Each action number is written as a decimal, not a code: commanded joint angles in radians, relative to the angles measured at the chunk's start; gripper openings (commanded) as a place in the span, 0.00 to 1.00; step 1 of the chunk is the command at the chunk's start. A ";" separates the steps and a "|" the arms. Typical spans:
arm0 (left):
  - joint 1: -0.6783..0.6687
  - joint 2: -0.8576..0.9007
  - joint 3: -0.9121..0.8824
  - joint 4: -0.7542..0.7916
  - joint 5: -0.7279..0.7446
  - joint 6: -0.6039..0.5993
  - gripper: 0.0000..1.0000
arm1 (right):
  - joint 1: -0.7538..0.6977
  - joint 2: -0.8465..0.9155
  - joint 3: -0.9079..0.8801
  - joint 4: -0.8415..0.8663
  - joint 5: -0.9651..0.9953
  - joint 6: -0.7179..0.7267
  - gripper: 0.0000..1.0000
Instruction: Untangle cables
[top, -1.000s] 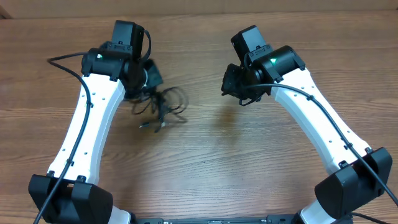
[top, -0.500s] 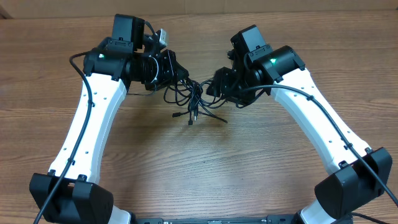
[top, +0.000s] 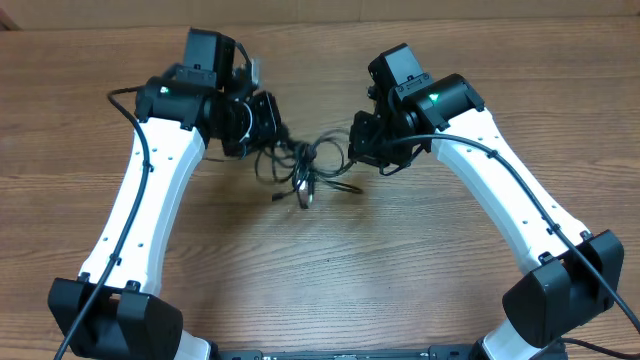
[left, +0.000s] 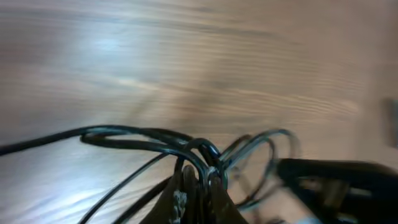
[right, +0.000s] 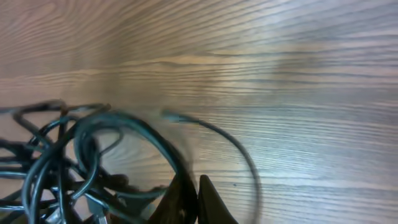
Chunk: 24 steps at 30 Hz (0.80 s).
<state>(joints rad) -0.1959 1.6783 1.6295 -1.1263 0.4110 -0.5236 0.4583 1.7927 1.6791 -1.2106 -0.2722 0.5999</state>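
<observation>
The cables (top: 298, 165) form a small black knot between the two arms, near the middle of the table (top: 330, 285) and towards its far side. A silvery plug (top: 306, 196) dangles on the near side of the knot; I cannot tell whether it touches the wood.

The left gripper (left: 198, 180) is clamped on a few strands where they cross, with loops running off to both sides of the pinch. The right gripper (right: 189, 186) is fully closed too. One loop curves down into its tips, so it seems to hold a single strand at the right edge of the knot, though the pinch itself sits at the picture's edge and is blurred.

The step in hand looks like drawing the knot apart. To do it well:

- **Pull:** The arms should part slowly and level, left arm to the left and right arm to the right.
- **Watch:** The middle of the bundle shows whether the pull is working. Loops that slide and open mean it should go on.
- **Stop:** If the knot cinches smaller, the pull should end. One side then lets go and takes a free loop or a plug end instead.
- **Height:** A little lift would let the loose plugs drop through the loops.
- **Risks:** The likely troubles are a thin cord slipping from the tips and a plug snagging in a loop.
</observation>
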 joint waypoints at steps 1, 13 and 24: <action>0.006 0.002 0.009 -0.058 -0.343 -0.001 0.16 | -0.024 -0.041 0.031 -0.033 0.245 0.106 0.04; 0.006 0.002 0.009 -0.043 -0.113 0.005 0.90 | -0.024 -0.125 0.034 0.047 0.055 0.021 0.04; 0.006 0.002 0.009 -0.085 -0.274 -0.044 1.00 | -0.060 -0.061 -0.058 -0.109 0.166 -0.075 0.76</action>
<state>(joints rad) -0.1917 1.6787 1.6295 -1.2095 0.2379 -0.4969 0.3820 1.6928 1.6779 -1.3174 -0.1207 0.5758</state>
